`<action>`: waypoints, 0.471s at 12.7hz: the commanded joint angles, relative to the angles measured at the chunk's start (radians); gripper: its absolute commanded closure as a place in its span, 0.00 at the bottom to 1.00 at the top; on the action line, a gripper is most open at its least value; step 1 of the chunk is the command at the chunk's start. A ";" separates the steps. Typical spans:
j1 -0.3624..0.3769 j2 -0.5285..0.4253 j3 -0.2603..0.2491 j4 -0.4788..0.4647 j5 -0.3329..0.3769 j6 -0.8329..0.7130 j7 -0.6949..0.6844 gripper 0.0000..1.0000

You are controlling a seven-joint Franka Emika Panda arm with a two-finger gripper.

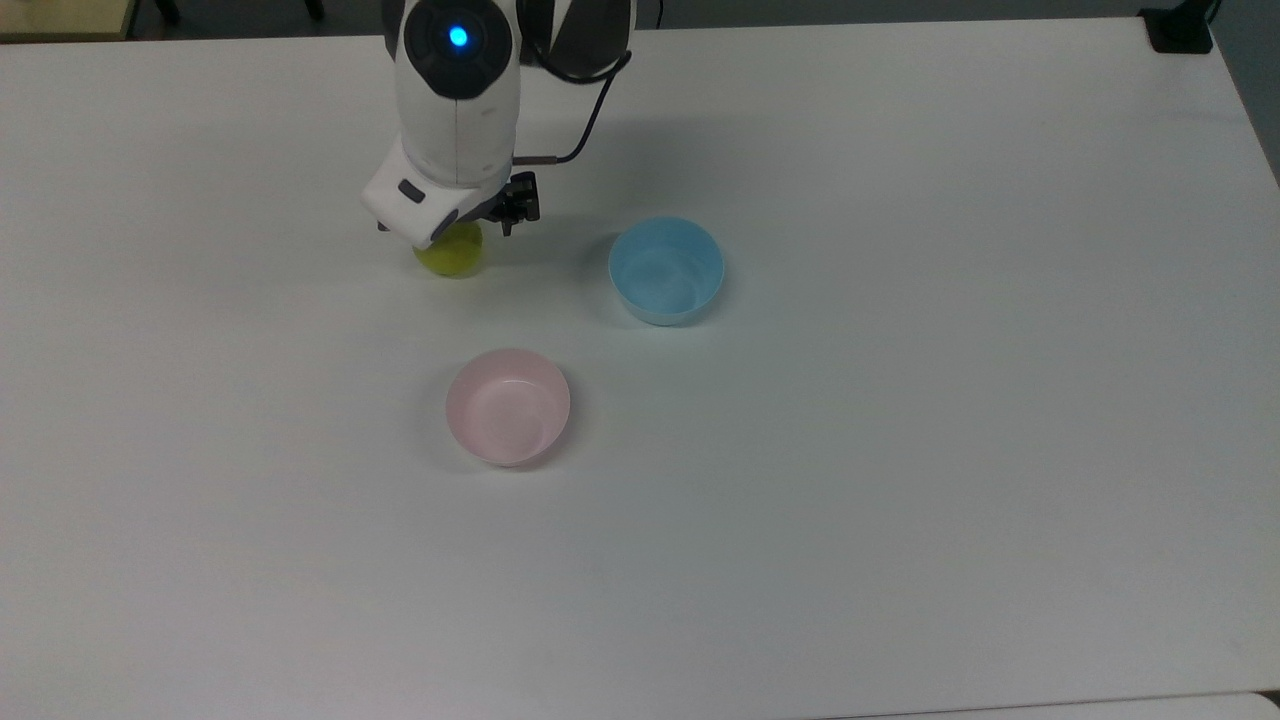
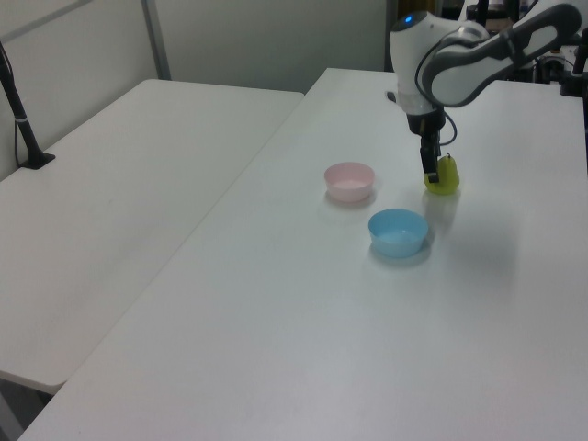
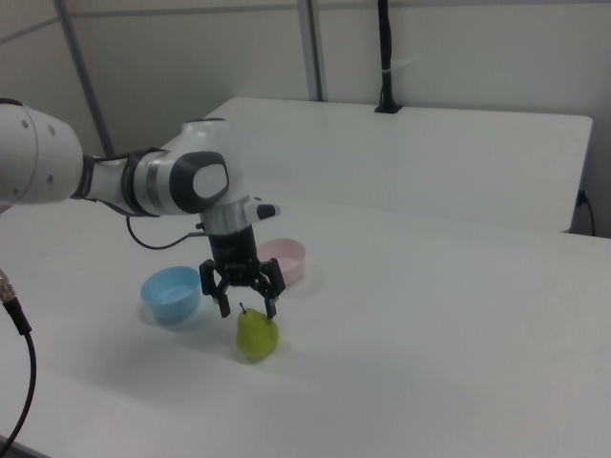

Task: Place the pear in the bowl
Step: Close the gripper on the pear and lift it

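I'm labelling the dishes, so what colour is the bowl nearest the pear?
Pink: the bowl beside the pear, clearest in the top view.

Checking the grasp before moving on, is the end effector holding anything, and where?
Nothing held. The open end effector straddles the stem end of the pear.
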State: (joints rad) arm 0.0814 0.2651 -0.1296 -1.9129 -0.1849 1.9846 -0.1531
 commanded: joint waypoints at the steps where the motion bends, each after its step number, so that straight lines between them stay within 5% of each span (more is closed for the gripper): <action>1: -0.005 0.022 -0.005 -0.021 -0.050 0.025 -0.026 0.00; 3: -0.008 0.037 -0.005 -0.021 -0.064 0.032 -0.026 0.12; 6: -0.006 0.034 -0.005 -0.020 -0.065 0.026 -0.031 0.53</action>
State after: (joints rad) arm 0.0759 0.3097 -0.1317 -1.9146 -0.2341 1.9860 -0.1558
